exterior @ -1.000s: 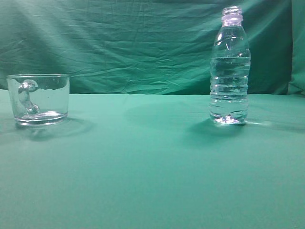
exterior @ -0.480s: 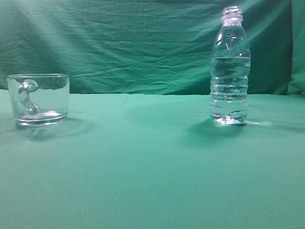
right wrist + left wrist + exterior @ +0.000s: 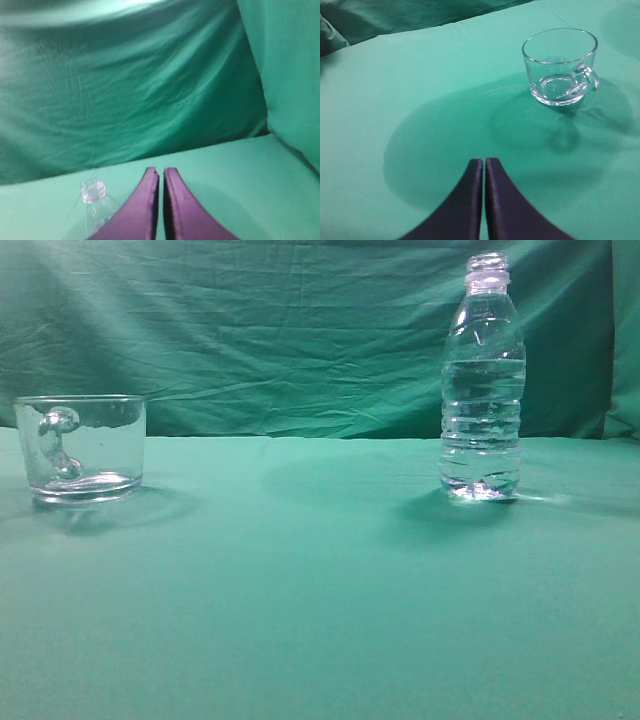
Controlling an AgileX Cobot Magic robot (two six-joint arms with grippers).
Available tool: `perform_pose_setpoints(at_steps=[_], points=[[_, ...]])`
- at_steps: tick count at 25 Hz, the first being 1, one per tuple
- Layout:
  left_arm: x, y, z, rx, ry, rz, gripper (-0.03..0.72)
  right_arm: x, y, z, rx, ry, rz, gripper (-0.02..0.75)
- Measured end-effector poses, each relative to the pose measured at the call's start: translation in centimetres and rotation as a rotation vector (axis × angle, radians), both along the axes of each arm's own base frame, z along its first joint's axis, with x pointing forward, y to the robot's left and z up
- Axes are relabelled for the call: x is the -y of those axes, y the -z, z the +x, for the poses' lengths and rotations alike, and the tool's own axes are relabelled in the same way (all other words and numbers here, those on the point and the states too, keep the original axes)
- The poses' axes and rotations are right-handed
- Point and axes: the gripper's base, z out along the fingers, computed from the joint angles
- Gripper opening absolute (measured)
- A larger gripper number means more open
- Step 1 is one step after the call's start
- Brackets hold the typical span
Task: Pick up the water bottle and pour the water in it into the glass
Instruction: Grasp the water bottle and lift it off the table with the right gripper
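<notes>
The water bottle (image 3: 482, 380) stands upright and uncapped on the right of the green table, water (image 3: 481, 425) filling it to about two thirds. Its open neck shows in the right wrist view (image 3: 93, 191), below and left of my right gripper (image 3: 161, 171), which is shut and empty above it. The glass (image 3: 82, 447) stands empty at the left, handle towards the camera. In the left wrist view the glass (image 3: 560, 66) is ahead and to the right of my left gripper (image 3: 484, 161), which is shut and empty above the cloth. Neither gripper shows in the exterior view.
A green cloth (image 3: 320, 580) covers the table, and a wrinkled green backdrop (image 3: 280, 330) hangs behind it. A green side wall (image 3: 290, 70) stands at the right in the right wrist view.
</notes>
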Motion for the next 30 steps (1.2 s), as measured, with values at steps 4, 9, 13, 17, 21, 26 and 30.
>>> perform_pose_setpoints(at_steps=[4, 9, 13, 17, 21, 26, 30], points=[[0.0, 0.0, 0.0, 0.0, 0.0, 0.0, 0.0, -1.4, 1.0, 1.9, -0.049, -0.115, -0.177, 0.0], [0.0, 0.0, 0.0, 0.0, 0.0, 0.0, 0.0, -3.2, 2.1, 4.4, -0.055, -0.235, -0.252, 0.0], [0.0, 0.0, 0.0, 0.0, 0.0, 0.0, 0.0, -4.3, 3.8, 6.3, -0.099, -0.313, -0.287, 0.126], [0.0, 0.0, 0.0, 0.0, 0.0, 0.0, 0.0, -5.5, 5.0, 8.2, -0.123, -0.396, -0.321, 0.392], [0.0, 0.0, 0.0, 0.0, 0.0, 0.0, 0.0, -6.1, 6.2, 10.3, -0.184, -0.419, -0.321, 0.634], [0.0, 0.0, 0.0, 0.0, 0.0, 0.0, 0.0, -6.8, 7.7, 12.8, -0.255, -0.435, -0.318, 0.644], [0.0, 0.0, 0.0, 0.0, 0.0, 0.0, 0.0, -7.4, 9.4, 14.4, -0.281, -0.459, -0.293, 0.644]])
